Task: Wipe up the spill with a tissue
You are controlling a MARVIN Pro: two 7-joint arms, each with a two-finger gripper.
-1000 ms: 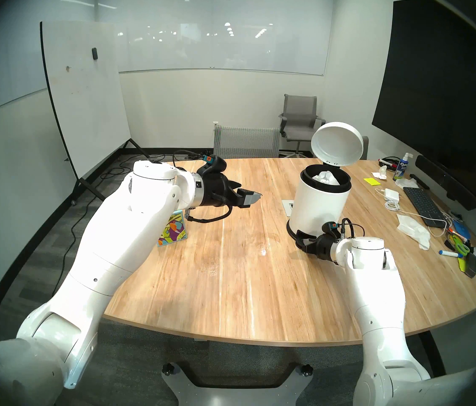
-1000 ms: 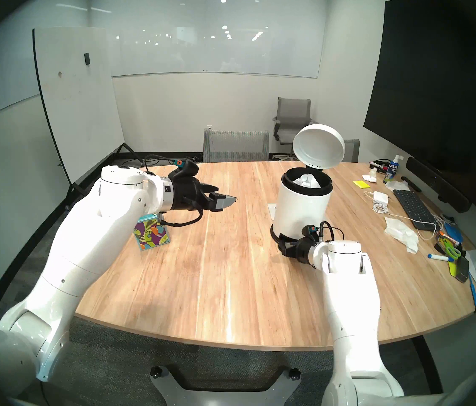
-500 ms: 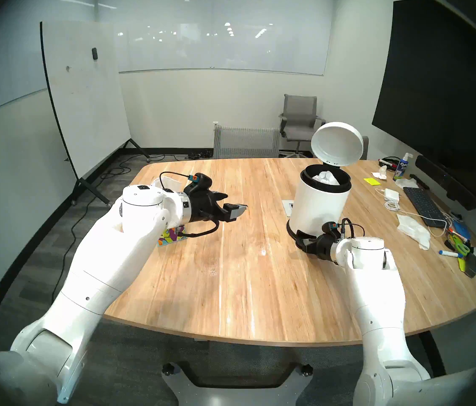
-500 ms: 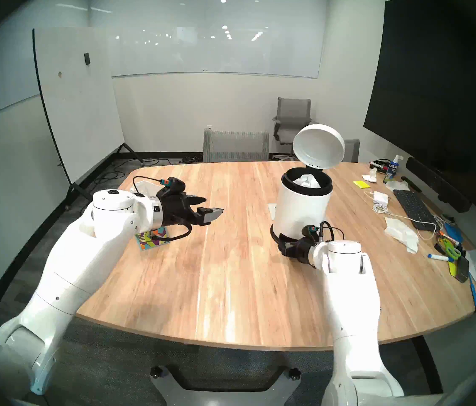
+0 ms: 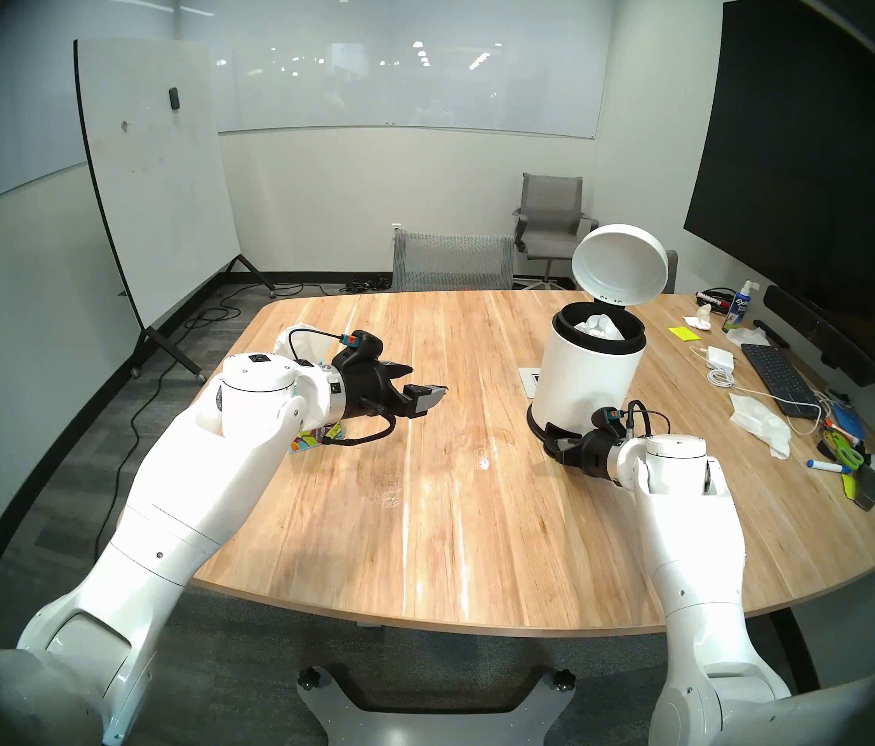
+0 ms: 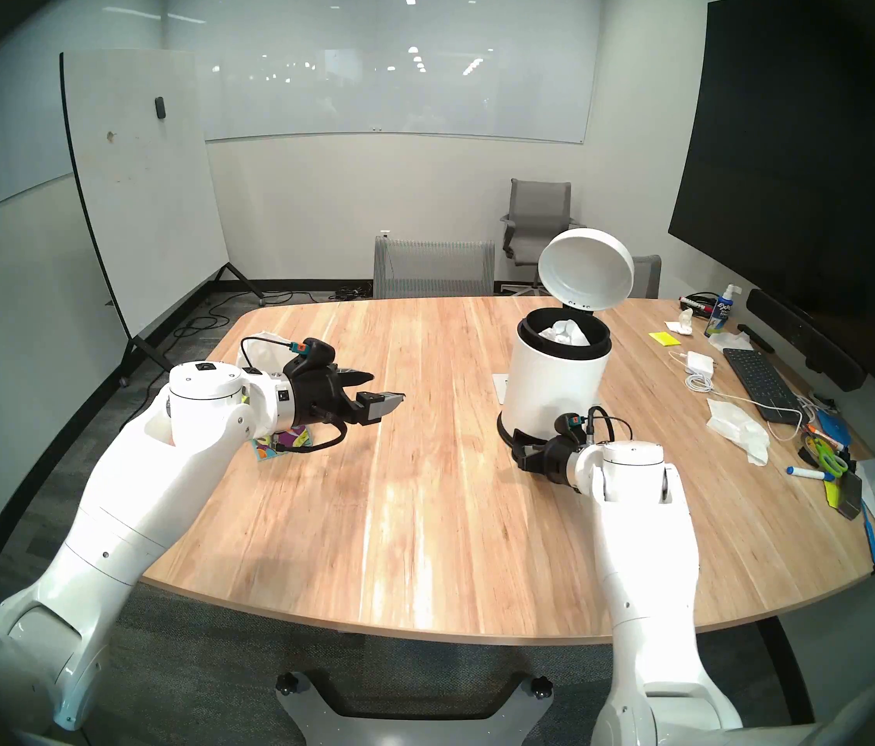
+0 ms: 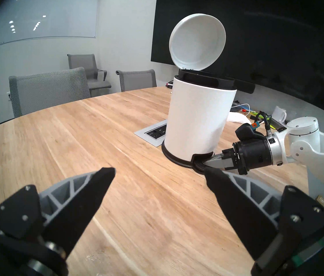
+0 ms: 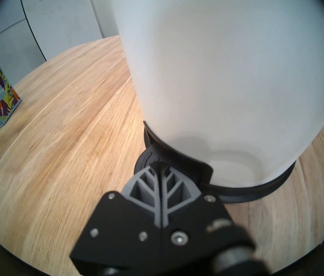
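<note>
Wooden table (image 5: 451,540): lidded bin (image 5: 583,376) open, crumpled tissue (image 5: 599,325) apparently inside; right gripper (image 8: 160,166) clamped empty on pedal (image 8: 147,160); left gripper (image 7: 160,171) wide, empty.

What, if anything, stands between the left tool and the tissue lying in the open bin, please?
Only the wall of the bin: the tissue lies inside it. Nothing lies on the table between it and the open left tool, the lid stands up, and the shut right tool sits at the pedal, off that line.
</note>
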